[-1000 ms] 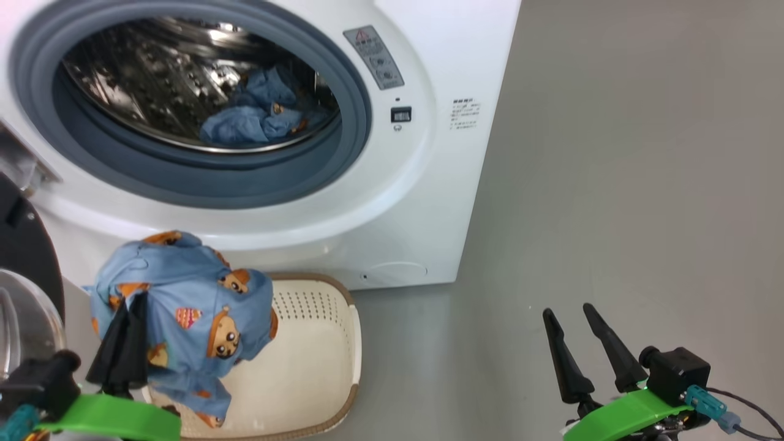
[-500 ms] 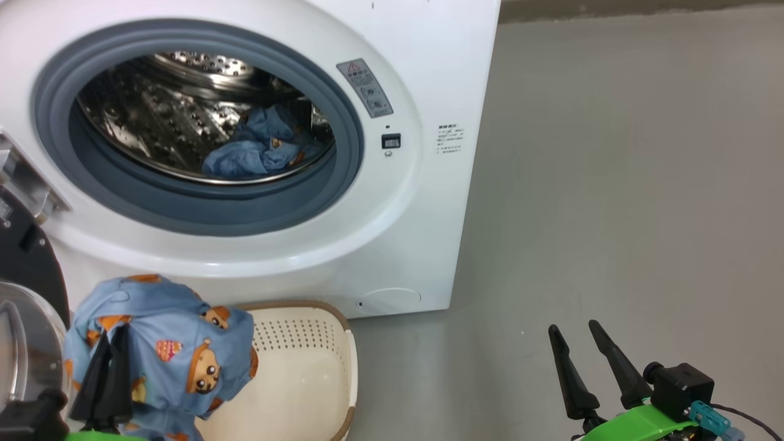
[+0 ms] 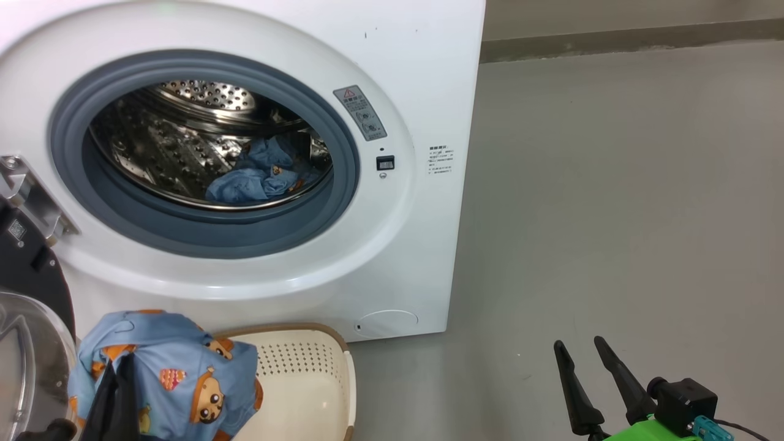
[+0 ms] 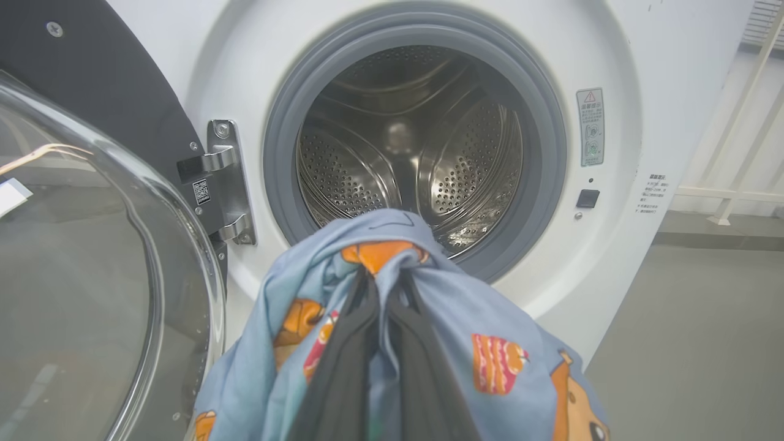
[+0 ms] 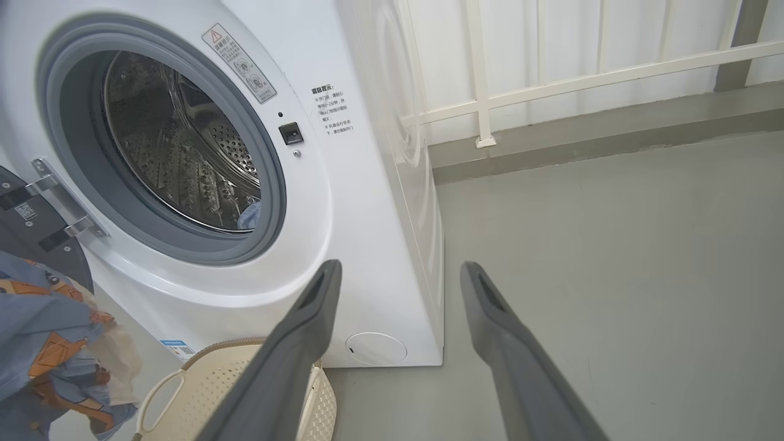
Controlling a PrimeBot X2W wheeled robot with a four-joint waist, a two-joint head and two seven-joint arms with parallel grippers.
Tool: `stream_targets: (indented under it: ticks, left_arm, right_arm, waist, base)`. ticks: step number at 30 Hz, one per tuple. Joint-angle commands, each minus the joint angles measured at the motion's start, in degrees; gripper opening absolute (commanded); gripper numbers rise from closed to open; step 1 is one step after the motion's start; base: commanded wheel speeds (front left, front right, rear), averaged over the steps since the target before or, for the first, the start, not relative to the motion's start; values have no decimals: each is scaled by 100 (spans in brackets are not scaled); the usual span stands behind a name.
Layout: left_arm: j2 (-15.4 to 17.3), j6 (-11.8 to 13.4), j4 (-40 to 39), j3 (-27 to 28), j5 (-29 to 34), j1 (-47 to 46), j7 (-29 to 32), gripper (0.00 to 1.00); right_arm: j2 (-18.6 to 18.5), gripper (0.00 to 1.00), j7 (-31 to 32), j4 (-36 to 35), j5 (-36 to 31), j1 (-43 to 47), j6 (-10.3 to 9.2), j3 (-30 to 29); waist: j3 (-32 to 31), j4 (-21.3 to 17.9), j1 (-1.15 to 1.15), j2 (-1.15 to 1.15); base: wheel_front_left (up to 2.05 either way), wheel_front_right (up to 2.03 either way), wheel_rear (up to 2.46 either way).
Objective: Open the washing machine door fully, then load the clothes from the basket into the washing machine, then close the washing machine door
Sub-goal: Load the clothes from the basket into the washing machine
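Clothes (image 3: pixel 184 373) are bunched up, pinched below the top by left hand (image 4: pixel 386 278).

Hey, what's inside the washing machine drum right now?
A crumpled light blue printed garment lies at the bottom of the perforated steel drum. Whatever lies beneath it, or low behind the grey gasket, is hidden.

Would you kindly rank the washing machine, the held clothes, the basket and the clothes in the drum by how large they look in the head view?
1. washing machine
2. held clothes and basket: look alike, both cut off by the frame edge, so unranked
3. clothes in the drum: smallest, though farther away
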Motion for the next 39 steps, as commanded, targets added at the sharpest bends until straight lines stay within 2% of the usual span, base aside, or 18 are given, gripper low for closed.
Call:
stream_targets:
  ticks: [1, 27, 32, 39]
  left_arm:
    - [49, -8, -184, 243, 55, -92, -38, 0]
    - [17, -9, -101, 202, -29, -197, -38, 0]
    - [81, -9, -31, 98, -112, -442, -38, 0]
    - [402, -9, 150, -184, -265, -1190, -38, 0]
  right_arm:
    - [-9, 100, -44, -146, -64, -43, 17, 136]
    - [-9, 100, -44, -173, -40, -92, 17, 209]
    - [-9, 100, -44, -195, -12, -159, 17, 253]
    - [-9, 100, -44, -255, -6, -297, 17, 321]
  waist:
    - [-12, 2, 0, 0]
    - [219, 14, 0, 0]
    - [404, -61, 0, 0]
    - [788, -251, 0, 0]
  base:
    - [0, 0, 0]
    - [0, 0, 0]
    - [0, 0, 0]
    - [0, 0, 0]
